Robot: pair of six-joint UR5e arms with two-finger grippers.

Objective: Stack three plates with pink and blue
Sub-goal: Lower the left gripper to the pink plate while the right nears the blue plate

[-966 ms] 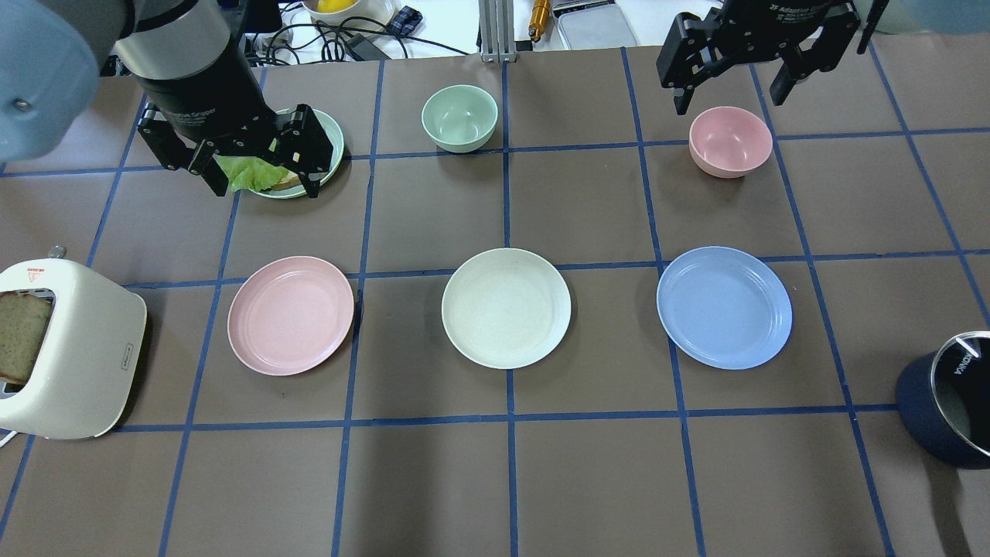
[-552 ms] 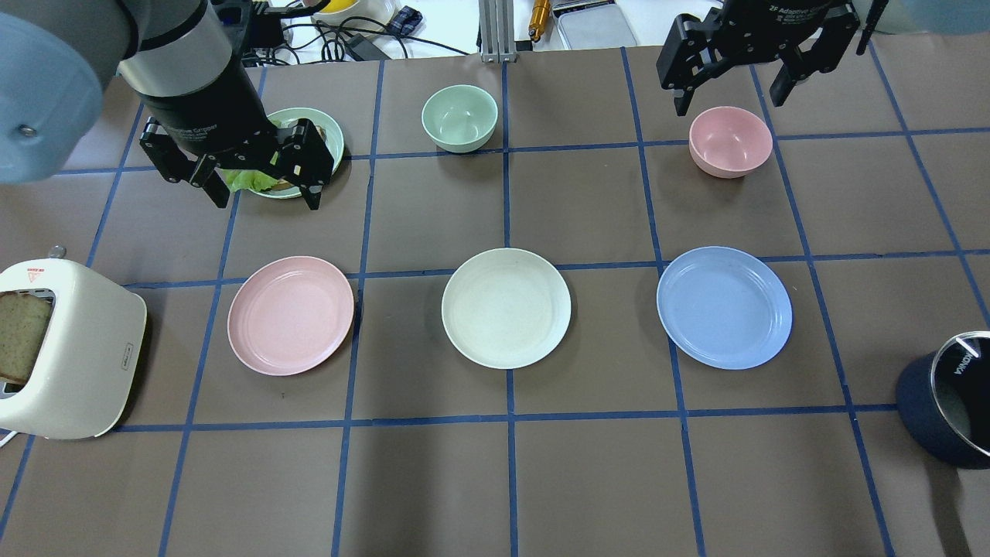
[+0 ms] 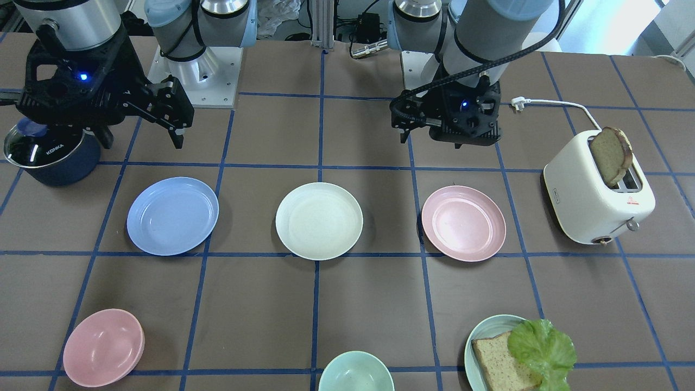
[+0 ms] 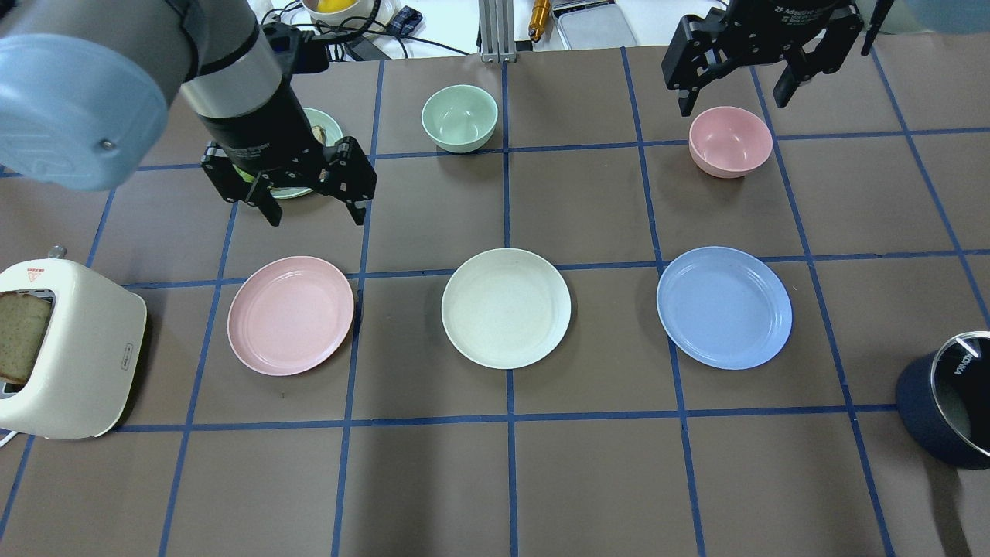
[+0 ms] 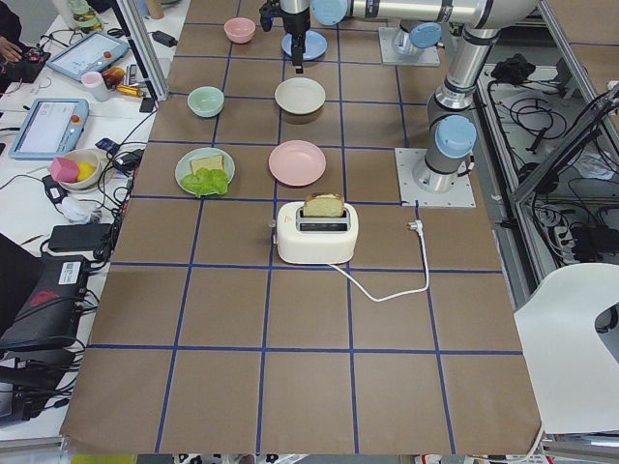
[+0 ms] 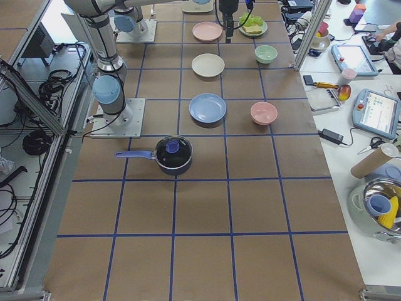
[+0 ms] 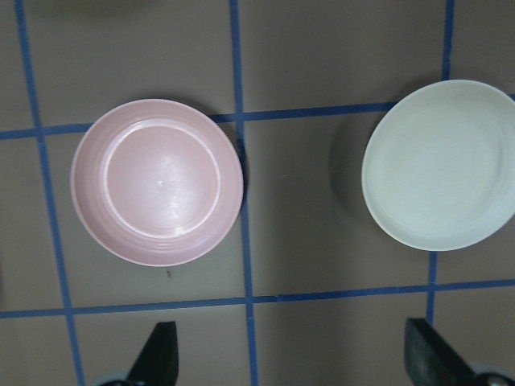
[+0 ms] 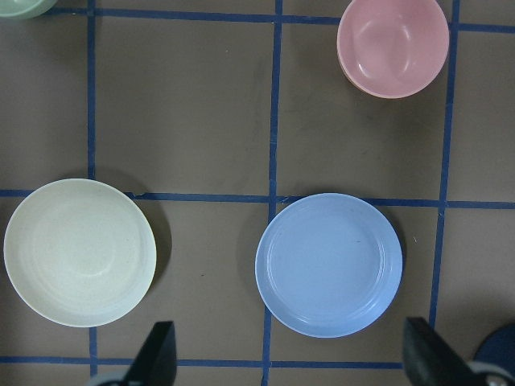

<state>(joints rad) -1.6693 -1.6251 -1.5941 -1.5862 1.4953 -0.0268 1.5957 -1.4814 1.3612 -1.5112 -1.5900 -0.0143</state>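
Observation:
Three matching plates lie in a row, apart from each other: pale pink (image 4: 290,316), cream-white (image 4: 506,307) and light blue (image 4: 724,307). My left gripper (image 4: 315,210) is open and empty, held above the table between the pink and cream plates. Its wrist view shows the pink plate (image 7: 157,181) and the cream plate (image 7: 442,165) below it. My right gripper (image 4: 732,102) is open and empty, high over the blue plate. Its wrist view shows the blue plate (image 8: 328,264) below.
A white toaster (image 4: 66,348) with a bread slice stands at the left edge. A dark pot (image 4: 947,410) stands at the near right. A mint bowl (image 4: 459,116) sits far centre. A teal plate with bread and lettuce (image 3: 516,353) is partly hidden behind the left gripper.
My left gripper has moved right and nearer. The right gripper has hardly moved. The plates have not moved.

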